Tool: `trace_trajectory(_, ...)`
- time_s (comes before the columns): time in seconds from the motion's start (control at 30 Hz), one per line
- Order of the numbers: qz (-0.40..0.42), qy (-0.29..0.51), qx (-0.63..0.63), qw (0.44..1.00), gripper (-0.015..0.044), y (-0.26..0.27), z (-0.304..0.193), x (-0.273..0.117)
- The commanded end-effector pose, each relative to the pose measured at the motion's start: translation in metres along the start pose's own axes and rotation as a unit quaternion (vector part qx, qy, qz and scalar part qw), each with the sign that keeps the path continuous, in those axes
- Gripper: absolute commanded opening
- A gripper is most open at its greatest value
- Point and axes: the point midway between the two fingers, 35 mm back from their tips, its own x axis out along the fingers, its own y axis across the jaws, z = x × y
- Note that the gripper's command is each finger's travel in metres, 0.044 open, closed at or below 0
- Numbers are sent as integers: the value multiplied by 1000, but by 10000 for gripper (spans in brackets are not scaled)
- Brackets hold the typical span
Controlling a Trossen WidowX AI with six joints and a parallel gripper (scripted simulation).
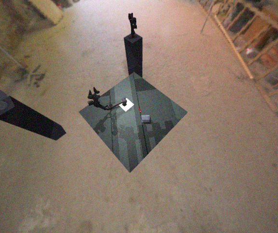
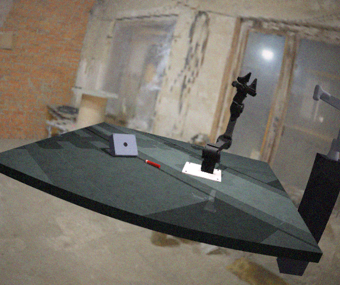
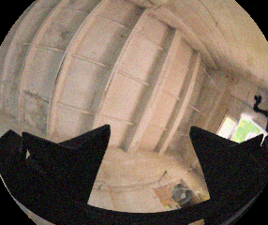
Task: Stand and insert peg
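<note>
The red peg (image 1: pixel 139 109) (image 2: pixel 153 164) lies flat on the table (image 1: pixel 158 102) (image 2: pixel 102 184), between the robot's base and the panel. Its white-banded end is toward the panel. The pale blue-grey sloped panel (image 1: pixel 145 118) (image 2: pixel 118 149) stands on the table, with one dark round hole (image 2: pixel 125 144) near the middle of its face. My gripper (image 1: pixel 91 90) (image 2: pixel 253 76) (image 3: pixel 152 130) is open and empty. It is raised high, pointing upward, well away from the peg and the panel. The wrist view shows neither peg nor panel.
A white base plate (image 1: pixel 126 108) (image 2: pixel 191 168) lies under my arm's base. Off the table, a dark pedestal (image 1: pixel 31 117) (image 2: pixel 323 190) carries a grey arm, and another dark pedestal (image 1: pixel 134 55) carries a black arm.
</note>
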Motion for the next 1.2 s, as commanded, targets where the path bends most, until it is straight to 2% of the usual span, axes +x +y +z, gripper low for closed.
trace_trajectory(0.0, -1, -1, -1, 1000, 426, 0, 1, 1)
trace_trajectory(0.13, -20, -22, -28, 999, 440, -11, 20, 13)
trace_trajectory(0.4, -99, -112, -81, 985, 440, -68, 81, 70)
trace_trajectory(0.63, -168, -188, -118, 961, 440, -118, 143, 105)
trace_trajectory(0.9, -255, -267, -165, 915, 440, -172, 219, 121)
trace_trajectory(1.17, -342, -341, -202, 852, 440, -220, 297, 116)
